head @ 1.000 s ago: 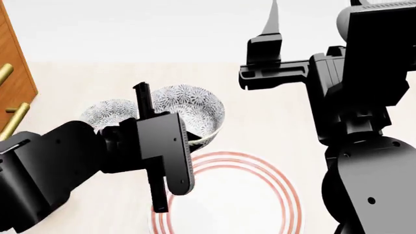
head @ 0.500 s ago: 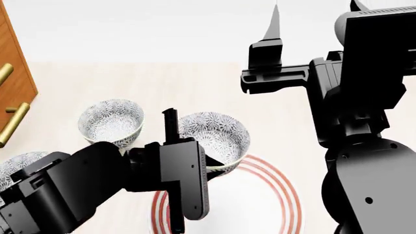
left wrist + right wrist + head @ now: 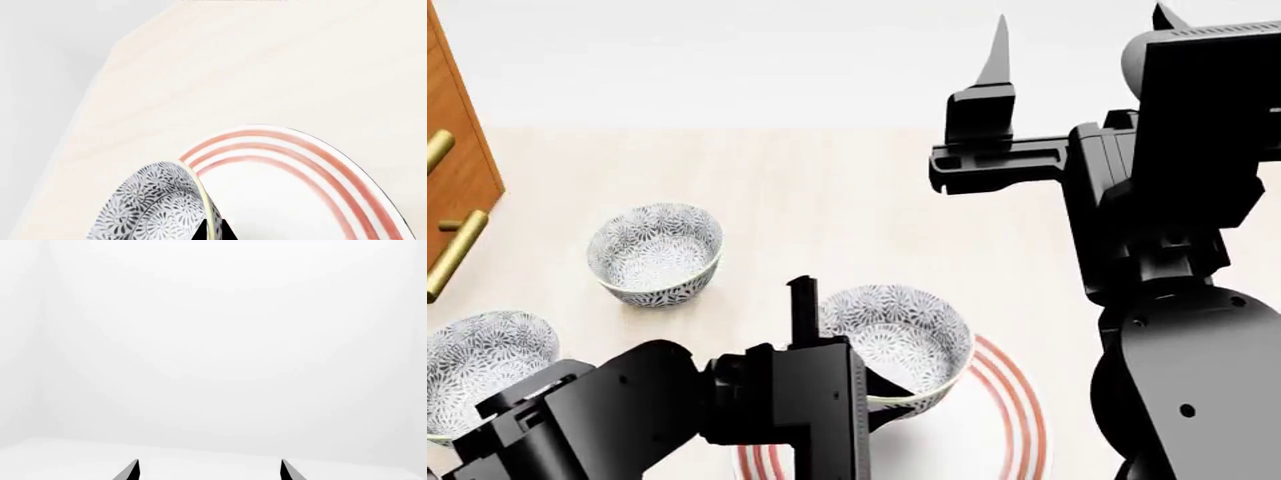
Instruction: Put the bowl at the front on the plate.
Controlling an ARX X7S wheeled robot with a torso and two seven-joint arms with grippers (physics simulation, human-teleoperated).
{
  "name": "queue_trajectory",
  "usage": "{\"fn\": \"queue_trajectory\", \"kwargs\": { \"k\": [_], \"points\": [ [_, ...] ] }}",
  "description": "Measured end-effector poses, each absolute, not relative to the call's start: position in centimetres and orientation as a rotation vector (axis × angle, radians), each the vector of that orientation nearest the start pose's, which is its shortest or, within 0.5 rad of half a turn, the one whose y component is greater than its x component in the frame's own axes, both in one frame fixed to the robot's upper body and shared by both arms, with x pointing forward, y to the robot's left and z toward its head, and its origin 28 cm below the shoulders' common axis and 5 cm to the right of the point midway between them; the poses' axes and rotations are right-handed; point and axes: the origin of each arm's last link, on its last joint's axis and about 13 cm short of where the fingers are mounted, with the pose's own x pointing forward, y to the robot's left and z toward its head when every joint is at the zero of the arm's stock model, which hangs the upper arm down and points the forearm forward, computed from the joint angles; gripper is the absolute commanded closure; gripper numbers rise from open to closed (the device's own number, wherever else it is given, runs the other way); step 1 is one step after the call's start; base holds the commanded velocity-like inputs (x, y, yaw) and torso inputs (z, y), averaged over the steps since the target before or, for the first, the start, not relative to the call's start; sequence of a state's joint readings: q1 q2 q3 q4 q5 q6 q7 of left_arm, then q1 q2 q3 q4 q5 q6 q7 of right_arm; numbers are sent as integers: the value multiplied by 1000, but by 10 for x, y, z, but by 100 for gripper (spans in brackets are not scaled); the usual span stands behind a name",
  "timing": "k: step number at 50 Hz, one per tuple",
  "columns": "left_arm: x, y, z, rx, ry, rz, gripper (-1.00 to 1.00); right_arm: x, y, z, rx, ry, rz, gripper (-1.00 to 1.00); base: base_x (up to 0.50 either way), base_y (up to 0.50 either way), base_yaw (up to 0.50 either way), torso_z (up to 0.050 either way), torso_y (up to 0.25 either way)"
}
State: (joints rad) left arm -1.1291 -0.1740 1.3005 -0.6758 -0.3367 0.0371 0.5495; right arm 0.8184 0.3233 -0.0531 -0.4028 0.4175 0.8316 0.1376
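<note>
The left gripper point(image 3: 857, 385) is clamped on the near rim of the bowl point(image 3: 897, 340), one finger point(image 3: 803, 310) outside the wall and the other apparently inside, though the arm hides most of the contact. The bowl is over the far part of the plate point(image 3: 1014, 400), which lies near the front edge of the counter point(image 3: 827, 180). In the left wrist view the bowl point(image 3: 157, 207) appears tilted, its patterned inside facing sideways above the red rings of the plate point(image 3: 307, 165); whether its foot touches the plate cannot be told.

The bowl looks like glazed ceramic: stiff, fairly heavy for its size, smooth enough to slip, and likely to chip if dropped onto the plate. A pinch across the rim seems the only workable hold, since the body is probably too wide for the jaws. A one-sided hold would let the bowl swing, so I judge it should be levelled and lowered gently before release.

Two matching bowls stay on the counter, one point(image 3: 654, 252) farther back and one point(image 3: 481, 365) at the left edge. The right gripper point(image 3: 1081, 45) is raised well above the counter, its fingers spread wide and empty.
</note>
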Motion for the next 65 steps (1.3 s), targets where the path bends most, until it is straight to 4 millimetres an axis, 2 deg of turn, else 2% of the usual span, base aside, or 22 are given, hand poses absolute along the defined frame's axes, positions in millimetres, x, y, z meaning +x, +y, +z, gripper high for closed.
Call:
{"fn": "queue_trajectory", "kwargs": {
  "k": [20,46,47,65],
  "points": [
    [376,134,119,816,64,-1253,100,295,-135,256,-45,-342,73,-100,0,0,0,0,0],
    [371,133,107,801,92,-1264,100,296,-135,254,-37,-338,71,-100,0,0,0,0,0],
    [371,133,107,801,93,-1263,-100,296,-135,254,-37,-338,71,-100,0,0,0,0,0],
    [368,134,106,796,115,-1262,-100,297,-136,255,-34,-341,66,-100,0,0,0,0,0]
  ]
}}
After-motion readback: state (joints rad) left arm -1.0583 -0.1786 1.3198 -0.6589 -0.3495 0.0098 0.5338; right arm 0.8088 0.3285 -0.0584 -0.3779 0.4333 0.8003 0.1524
